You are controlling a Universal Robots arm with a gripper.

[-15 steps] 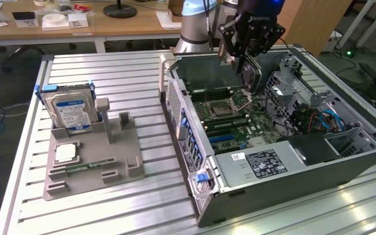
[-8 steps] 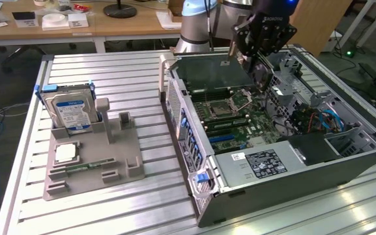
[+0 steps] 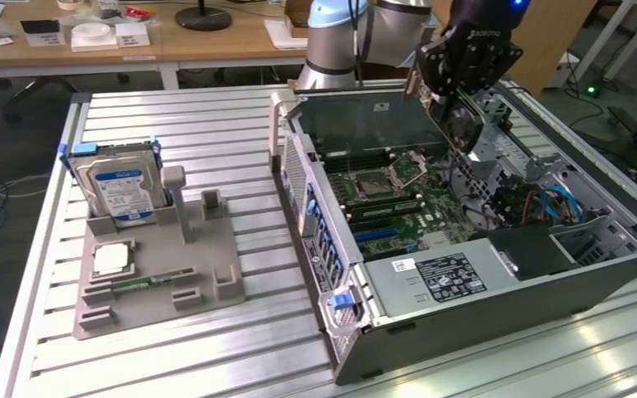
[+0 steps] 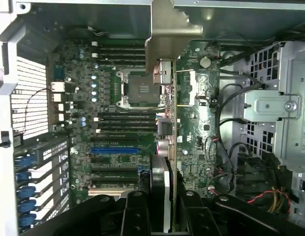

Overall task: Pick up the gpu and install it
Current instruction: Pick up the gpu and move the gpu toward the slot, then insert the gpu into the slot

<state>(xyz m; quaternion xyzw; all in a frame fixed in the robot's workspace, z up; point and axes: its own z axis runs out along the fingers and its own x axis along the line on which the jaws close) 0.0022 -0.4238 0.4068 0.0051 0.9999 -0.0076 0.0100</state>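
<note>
While the robot arm (image 3: 341, 33) reaches in at the top of the exterior view, we see its black claw (image 3: 449, 98) in the upper right of that frame. It is closed partway onto the gpu (image 3: 464, 126) and grips it between both fingers. The gpu hangs on edge below the claw, above the open computer case (image 3: 584, 274) and clear of the green motherboard (image 3: 407, 207) inside it.

From the wrist view we look along the card's thin edge. The claw (image 4: 162, 214) clamps the gpu (image 4: 173, 123) from either side, with its dark fingers (image 4: 135, 211) against the card's faces. A round fan (image 4: 160, 177) sits just beyond the fingers, and the grey metal bracket (image 4: 167, 34) is at the end farthest from the claw. Behind the card we see the processor socket (image 4: 140, 88), black memory slots (image 4: 125, 54) and a blue expansion slot (image 4: 115, 150).

On the exterior view's left, a grey parts holder (image 3: 213, 274) rests on the slatted metal desk (image 3: 186, 124), well apart from the case. A silver hard drive (image 3: 119, 186) with a blue and white label stands upright in it.
</note>
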